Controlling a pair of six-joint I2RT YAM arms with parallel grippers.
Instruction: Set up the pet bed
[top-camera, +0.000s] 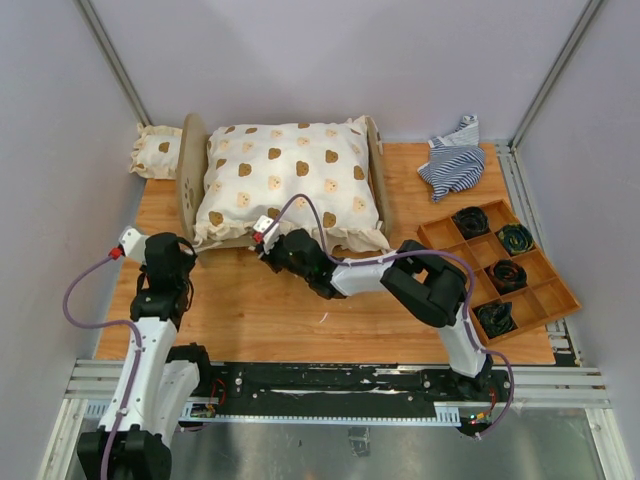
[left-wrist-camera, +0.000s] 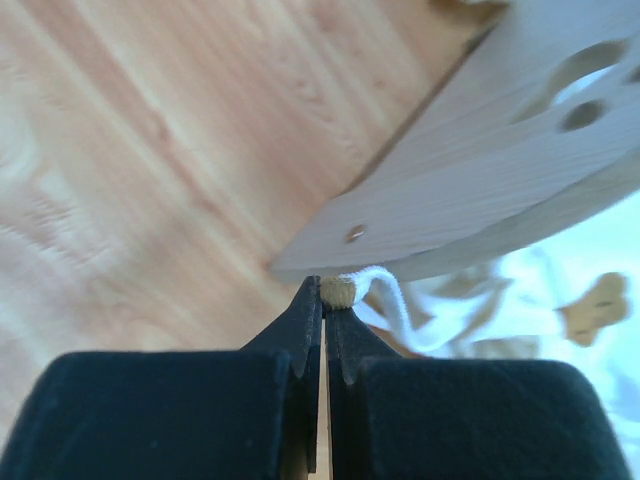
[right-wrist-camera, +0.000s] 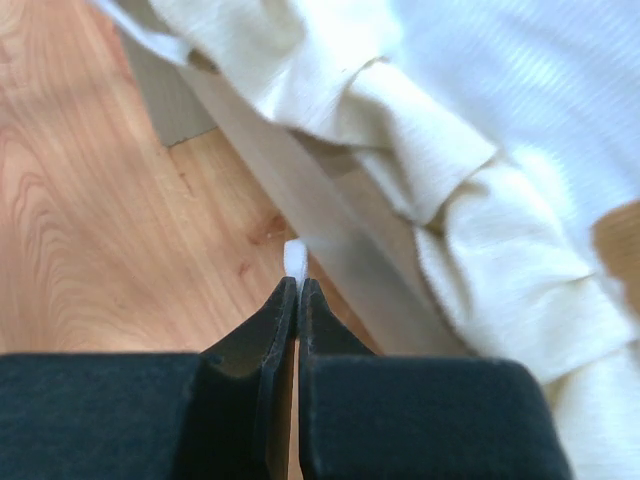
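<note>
The pet bed (top-camera: 190, 170) stands at the back left of the table, with its rounded wooden end boards left and right. A large cream bear-print cushion (top-camera: 290, 180) lies in it and hides its base. My left gripper (top-camera: 193, 250) is at the bed's front left corner. In the left wrist view it (left-wrist-camera: 325, 290) is shut on a tan cord end (left-wrist-camera: 338, 291) with a white cord loop, just under the end board (left-wrist-camera: 480, 150). My right gripper (top-camera: 266, 233) is at the bed's front rail (right-wrist-camera: 330, 230). There it (right-wrist-camera: 298, 282) is shut on a small white tab (right-wrist-camera: 295, 258) beside the cushion's frill (right-wrist-camera: 500, 250).
A small bear-print cushion (top-camera: 155, 150) lies left of the bed. A crumpled blue-and-white striped cloth (top-camera: 455, 160) lies at the back right. A compartmented wooden tray (top-camera: 545, 290) with dark rolled items sits at the right. Grey walls close in the table.
</note>
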